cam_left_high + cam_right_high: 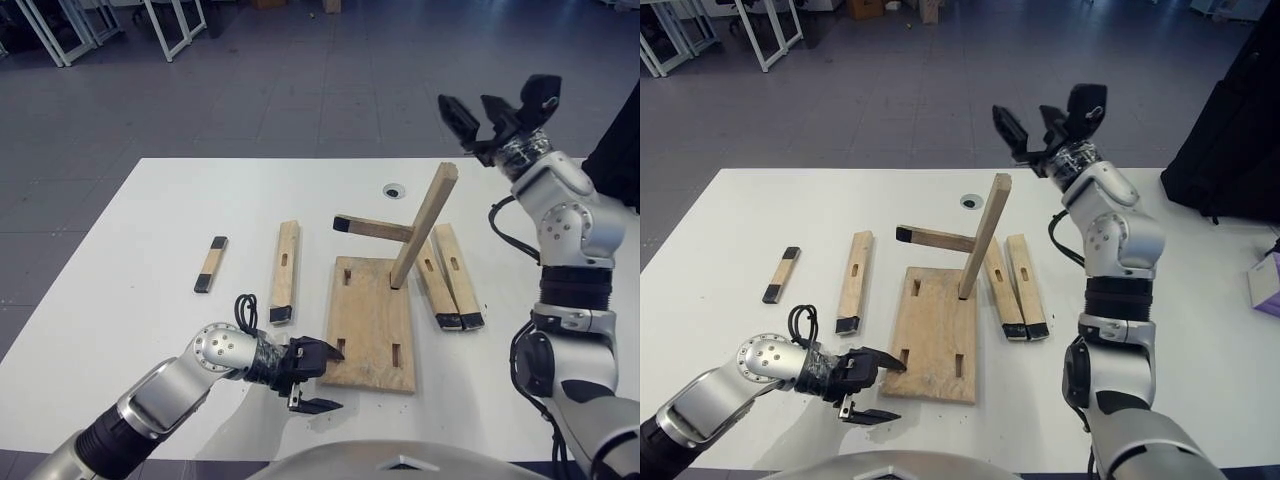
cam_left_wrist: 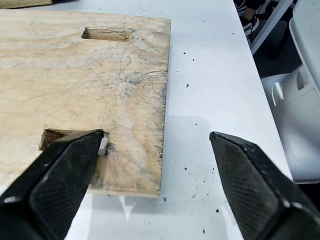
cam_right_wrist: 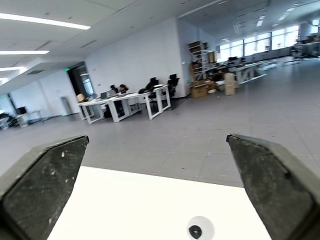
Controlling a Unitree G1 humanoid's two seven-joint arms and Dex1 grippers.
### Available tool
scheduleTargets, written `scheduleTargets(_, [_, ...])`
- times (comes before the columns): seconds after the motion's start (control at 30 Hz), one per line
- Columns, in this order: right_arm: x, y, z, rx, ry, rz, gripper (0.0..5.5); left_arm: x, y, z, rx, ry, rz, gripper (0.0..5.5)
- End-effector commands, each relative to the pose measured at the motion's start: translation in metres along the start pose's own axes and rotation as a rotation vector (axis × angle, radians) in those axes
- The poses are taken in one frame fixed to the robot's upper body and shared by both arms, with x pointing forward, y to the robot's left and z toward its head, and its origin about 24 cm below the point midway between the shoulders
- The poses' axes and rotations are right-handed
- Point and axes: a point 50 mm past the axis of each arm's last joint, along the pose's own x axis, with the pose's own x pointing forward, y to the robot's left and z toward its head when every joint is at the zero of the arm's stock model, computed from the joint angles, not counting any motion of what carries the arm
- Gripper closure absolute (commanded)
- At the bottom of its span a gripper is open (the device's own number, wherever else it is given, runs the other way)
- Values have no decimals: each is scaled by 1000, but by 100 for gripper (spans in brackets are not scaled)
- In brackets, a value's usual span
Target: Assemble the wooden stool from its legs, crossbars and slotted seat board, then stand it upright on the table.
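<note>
Looking down over your worktop (image 1: 150,250), you find the slotted seat board (image 1: 371,330) lying flat in the middle, close to the near edge. One leg (image 1: 425,225) stands tilted in the board's far-right slot. A crossbar (image 1: 375,229) juts from this leg toward your left, and its black-tipped end hangs free above the board's far edge.

Two more legs (image 1: 456,278) lie side by side just right of the board, touching each other, black feet toward you. A fourth leg (image 1: 285,265) lies to the left of the board, apart from it. A short crossbar (image 1: 211,264) rests farther left again.

Your left gripper (image 1: 338,378) sits low at the board's near-left corner. Its jaws are spread wide and hold nothing. One finger (image 2: 65,175) lies over the near-left slot, and the other is off the board above bare worktop.

Your right gripper (image 1: 466,104) is raised high on the right, beyond the standing leg. Its jaws are also wide and empty, well clear of every part.
</note>
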Motion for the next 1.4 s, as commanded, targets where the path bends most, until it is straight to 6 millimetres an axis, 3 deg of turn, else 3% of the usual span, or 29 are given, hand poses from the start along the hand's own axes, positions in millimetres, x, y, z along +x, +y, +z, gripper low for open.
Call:
scheduleTargets(0.03, [-8,-21,-5,-23,26,-102,40,-4,-3,-20,-132,67,12,155])
scheduleTargets(0.17, [-29,-48,-34,-43,124,-217,40,-19,6,-5,-120,-41,13,155])
scheduleTargets(0.27, [-44,-53,-47,-53,177,-261,40,-32,7,16,-88,-154,16,155])
scheduleTargets(0.37, [-58,-45,-74,-110,307,-304,40,-42,7,33,-50,-234,36,155])
scheduleTargets(0.5, [-89,-21,-112,-130,504,-311,40,-52,3,39,-60,-300,97,155])
scheduleTargets(0.67, [-118,-9,-138,-183,660,-315,40,-55,9,44,-80,-395,232,155])
scheduleTargets(0.83, [-132,-7,-151,-187,762,-311,40,-44,7,44,-87,-394,239,155])
scheduleTargets(1.07, [-142,-10,-148,-185,804,-338,40,-38,3,44,-95,-394,245,155])
scheduleTargets(1.4, [-150,-5,-149,-201,858,-340,219,-34,6,43,-104,-411,291,155])
